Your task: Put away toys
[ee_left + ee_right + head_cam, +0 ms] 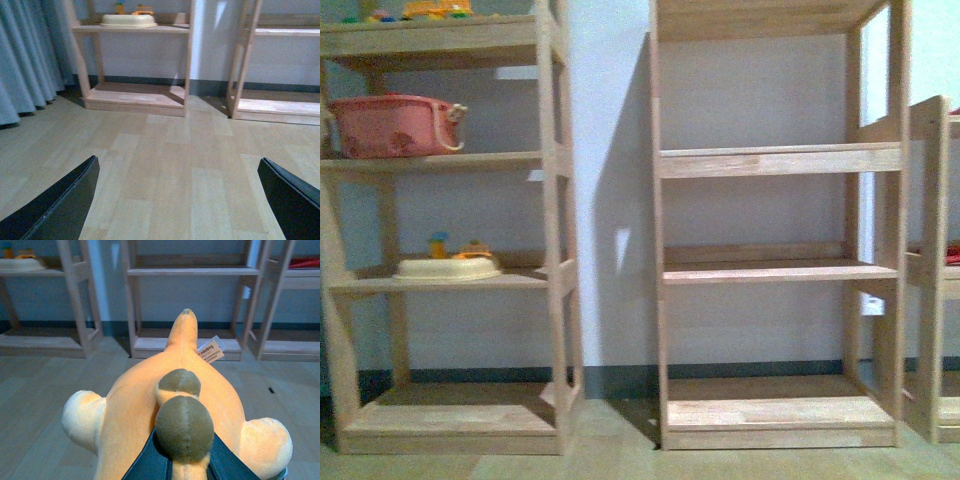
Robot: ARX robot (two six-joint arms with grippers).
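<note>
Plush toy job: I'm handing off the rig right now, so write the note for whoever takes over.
Right gripper: shut on the orange plush toy, held off the floor, facing the middle shelf unit.
Left gripper: open, empty, over bare floor.
Done: toy picked up.
Left: carry it to a shelf and release; the middle unit's boards look free. The pink basket on the left shelf unit is another likely spot.
</note>
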